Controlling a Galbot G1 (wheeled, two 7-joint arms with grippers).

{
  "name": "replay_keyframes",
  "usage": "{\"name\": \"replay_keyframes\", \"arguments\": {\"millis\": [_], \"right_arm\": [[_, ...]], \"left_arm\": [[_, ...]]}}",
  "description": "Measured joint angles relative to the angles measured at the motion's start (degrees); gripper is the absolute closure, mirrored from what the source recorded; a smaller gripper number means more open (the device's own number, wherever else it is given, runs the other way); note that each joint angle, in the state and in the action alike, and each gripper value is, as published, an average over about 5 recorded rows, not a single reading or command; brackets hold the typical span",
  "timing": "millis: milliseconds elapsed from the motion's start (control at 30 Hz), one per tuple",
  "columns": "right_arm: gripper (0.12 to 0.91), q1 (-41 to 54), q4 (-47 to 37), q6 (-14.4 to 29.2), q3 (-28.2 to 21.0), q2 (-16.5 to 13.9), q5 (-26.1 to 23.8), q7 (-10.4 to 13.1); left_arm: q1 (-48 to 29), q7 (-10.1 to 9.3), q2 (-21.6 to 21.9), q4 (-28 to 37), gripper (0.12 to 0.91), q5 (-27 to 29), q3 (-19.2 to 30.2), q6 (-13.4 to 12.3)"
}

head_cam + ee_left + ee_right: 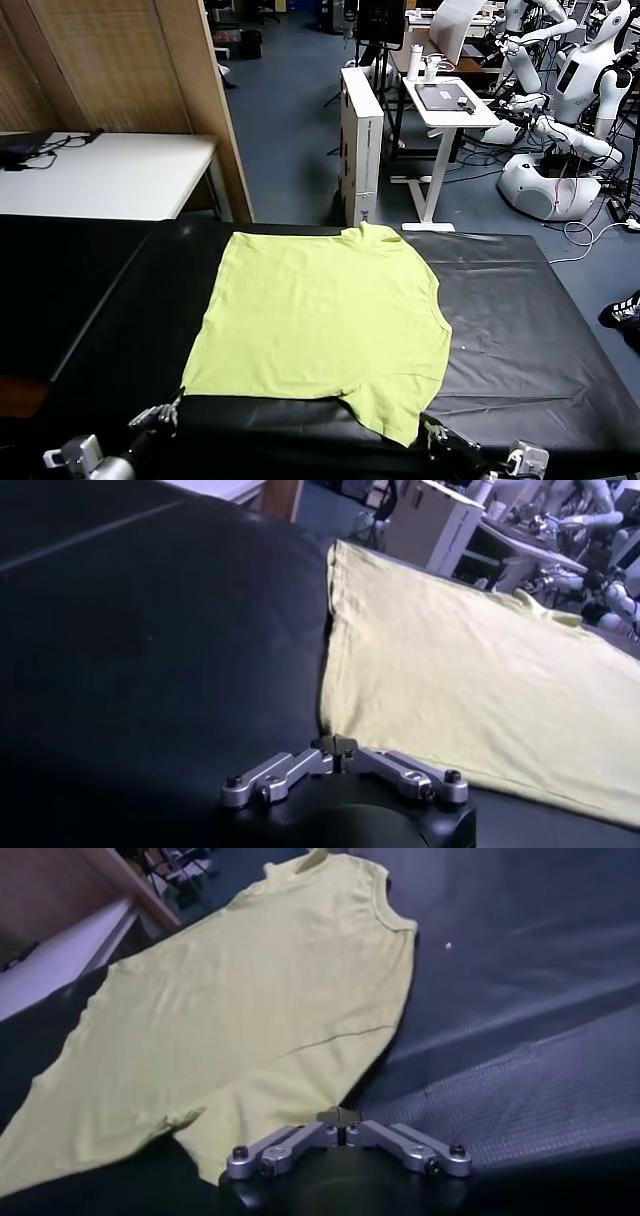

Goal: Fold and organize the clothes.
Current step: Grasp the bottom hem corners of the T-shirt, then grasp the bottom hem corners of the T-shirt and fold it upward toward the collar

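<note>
Head view: left pincer (pixel 172 409) is clenched at the near left corner of the T-shirt (pixel 320 315), w/ cloth edge just at its tips. T-shirt lies flat on the black counter (pixel 520 340), center. Right pincer (pixel 432 430) is clenched near the shirt's near right sleeve.

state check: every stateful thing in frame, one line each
T-shirt: spread flat on the black table cover, not yet folded, near corners at the table's front edge.
Left end effector: shut on the T-shirt's near left corner.
Right end effector: shut on the T-shirt's near right corner.
Black table cover: lying flat, slightly wrinkled.
</note>
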Motion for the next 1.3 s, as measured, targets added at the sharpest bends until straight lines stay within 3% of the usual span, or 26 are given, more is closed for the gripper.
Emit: {"name": "replay_keyframes", "arguments": {"millis": [167,533,967,1300], "right_arm": [[0.886,-0.4,0.6,0.1,0.3,-0.1,0.0,-0.4],[0.886,7.0,-1.4,2.6,3.3,-3.3,4.1,-5.2],[0.886,20.8,-11.0,4.6,1.3,-9.0,6.0,-5.4],[0.886,32.9,-21.7,7.6,-3.2,-11.0,5.8,-6.4]], "left_arm": [[2.7,-0.18,-0.5,-2.9,0.884,-0.1,-1.4,-0.2],[4.1,-1.41,-2.5,-6.2,0.884,-2.6,-2.6,-3.1],[-6.3,-2.27,-5.9,-2.2,0.884,-4.3,-0.9,-3.7],[-14.2,-2.7,-6.6,2.3,0.884,-1.1,2.2,-3.1]]}}
